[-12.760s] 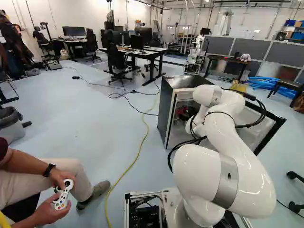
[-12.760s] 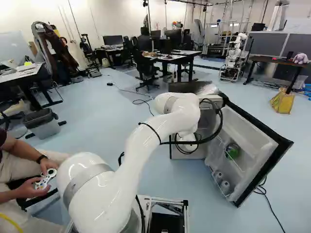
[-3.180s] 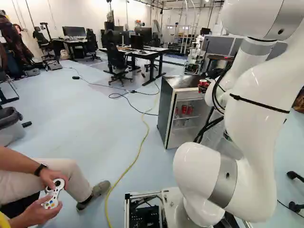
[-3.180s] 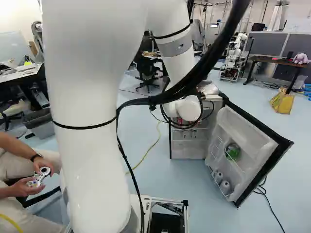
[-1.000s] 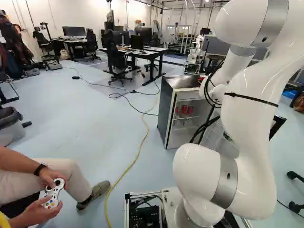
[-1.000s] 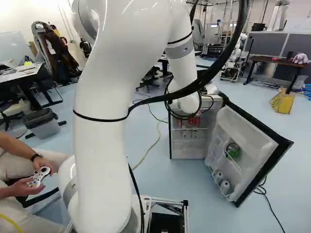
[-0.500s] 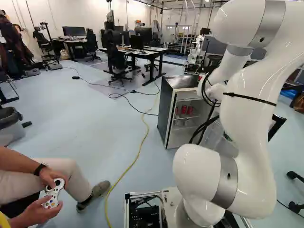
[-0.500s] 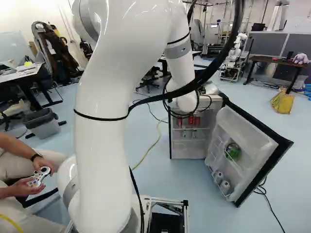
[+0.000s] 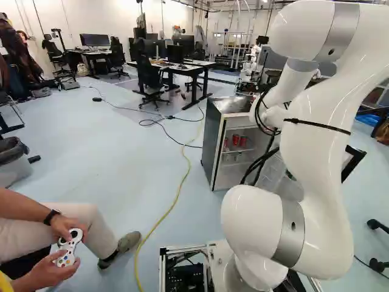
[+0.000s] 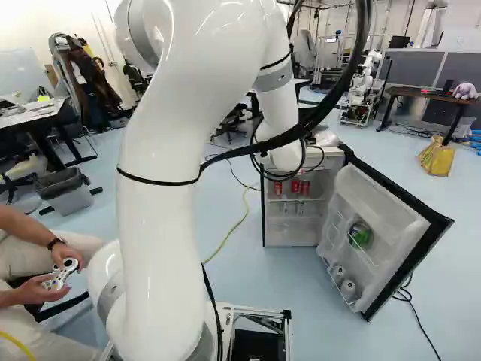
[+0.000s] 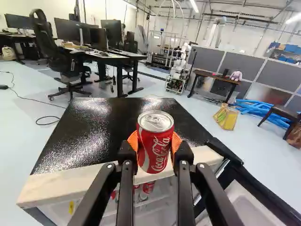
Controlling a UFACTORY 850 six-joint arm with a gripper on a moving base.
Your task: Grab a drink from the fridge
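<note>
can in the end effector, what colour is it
The can is red with a silver top, best seen in the wrist view.

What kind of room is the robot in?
Probably a robot lab or workshop: another robot stands further back, desks with monitors fill the floor, and someone holds a game-style controller.

There is one fridge [image 9: 211, 140] with one door [image 10: 391, 218]. Red cans [image 11: 156, 148] come to four: one up at the fridge's front edge, three on the upper shelf [image 10: 316, 199]. The door carries two grey cans [image 10: 348, 289] near its bottom edge and one green item [image 10: 360, 235] higher up. Things below the upper shelf are too small to count. Beyond: one yellow bag [image 10: 436, 156], one plush toy [image 11: 236, 75], one bin [image 10: 66, 194].
</note>
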